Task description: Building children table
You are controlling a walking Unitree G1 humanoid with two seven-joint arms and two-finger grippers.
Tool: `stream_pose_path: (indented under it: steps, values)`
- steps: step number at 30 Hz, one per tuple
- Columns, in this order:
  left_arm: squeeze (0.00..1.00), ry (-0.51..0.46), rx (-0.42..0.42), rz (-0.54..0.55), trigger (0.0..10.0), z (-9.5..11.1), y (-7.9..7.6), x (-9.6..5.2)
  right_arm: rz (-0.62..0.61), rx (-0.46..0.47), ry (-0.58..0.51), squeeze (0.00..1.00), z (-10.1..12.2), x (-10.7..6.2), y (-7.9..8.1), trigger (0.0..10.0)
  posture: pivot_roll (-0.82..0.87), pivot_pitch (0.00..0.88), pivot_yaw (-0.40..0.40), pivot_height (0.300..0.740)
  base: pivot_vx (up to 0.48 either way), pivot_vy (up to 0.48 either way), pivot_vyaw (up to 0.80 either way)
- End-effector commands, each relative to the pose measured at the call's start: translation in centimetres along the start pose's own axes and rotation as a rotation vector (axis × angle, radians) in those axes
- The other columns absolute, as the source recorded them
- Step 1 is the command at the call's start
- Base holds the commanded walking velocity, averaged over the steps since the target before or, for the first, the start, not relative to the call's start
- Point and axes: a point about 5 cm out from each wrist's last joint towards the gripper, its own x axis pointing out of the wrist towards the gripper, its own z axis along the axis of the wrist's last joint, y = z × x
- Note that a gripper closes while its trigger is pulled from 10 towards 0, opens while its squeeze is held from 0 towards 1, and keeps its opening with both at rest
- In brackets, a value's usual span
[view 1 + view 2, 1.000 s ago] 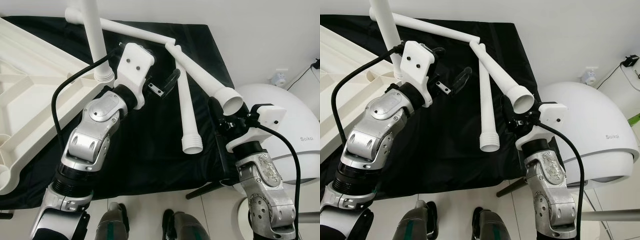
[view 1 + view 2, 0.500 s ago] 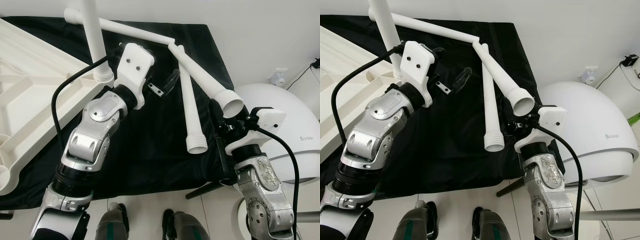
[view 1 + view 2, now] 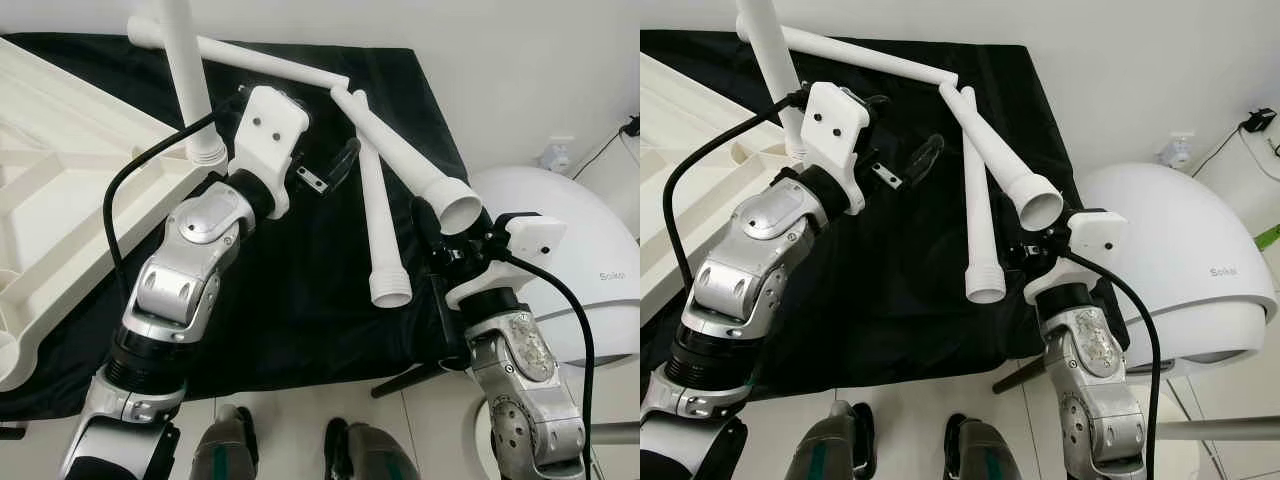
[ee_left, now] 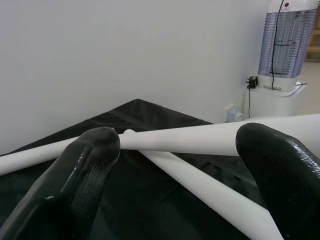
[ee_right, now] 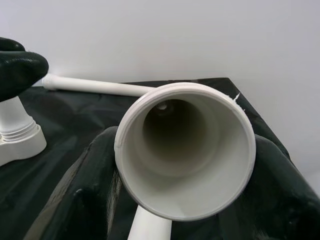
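The right gripper (image 3: 445,232) is pinching a table leg (image 3: 400,155) just under its wide open mouth, keeping that end lifted, probably to carry it toward the upturned tabletop (image 3: 60,200) lying at nine o'clock. The left gripper (image 3: 325,170) is hovering above the black cloth (image 3: 290,300), fingers spread and holding nothing. Another leg (image 3: 378,225) is lying loose between them, while a third is standing in the tabletop at eleven o'clock.
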Motion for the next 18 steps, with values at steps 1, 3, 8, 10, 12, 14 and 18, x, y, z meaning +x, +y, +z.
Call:
stream_pose_path:
  steps: [1,3,8,10,12,14,18]
  values:
    - [0.00,-0.001,-0.001,-0.030,10.0,0.0,-0.4,0.1,0.026,-0.026,-0.063,0.00,1.2,0.1,0.3,10.0,-0.03,0.167,-0.043,0.740,0.000,0.000,0.00]
    - [0.00,-0.003,-0.002,-0.031,10.0,0.0,-0.5,0.1,0.032,-0.035,-0.084,0.00,1.5,0.3,0.4,10.0,-0.03,0.165,-0.043,0.740,0.000,0.000,0.00]
    - [0.00,-0.004,-0.002,-0.031,10.0,0.1,-0.5,0.1,0.039,-0.044,-0.123,0.00,2.2,0.6,0.4,10.0,-0.03,0.162,-0.043,0.740,0.000,0.000,0.00]
    - [0.00,-0.004,-0.002,-0.031,10.0,0.1,-0.5,0.1,0.042,-0.044,-0.129,0.00,2.4,0.7,0.5,10.0,-0.02,0.163,-0.043,0.740,0.000,0.000,0.00]
    - [0.00,-0.005,-0.006,-0.030,10.0,0.1,-0.5,0.2,0.045,-0.045,-0.134,0.00,2.5,0.8,0.5,10.0,-0.03,0.161,-0.043,0.740,0.000,0.000,0.00]
    - [0.00,-0.004,-0.006,-0.031,10.0,0.0,-0.6,0.2,0.041,-0.039,-0.133,0.00,2.4,1.0,0.4,10.0,-0.03,0.160,-0.043,0.740,0.000,0.000,0.00]
    - [0.00,-0.004,-0.007,-0.032,10.0,0.0,-0.6,0.2,0.037,-0.036,-0.130,0.00,2.3,1.4,0.3,10.0,-0.03,0.159,-0.042,0.740,0.000,0.000,0.00]
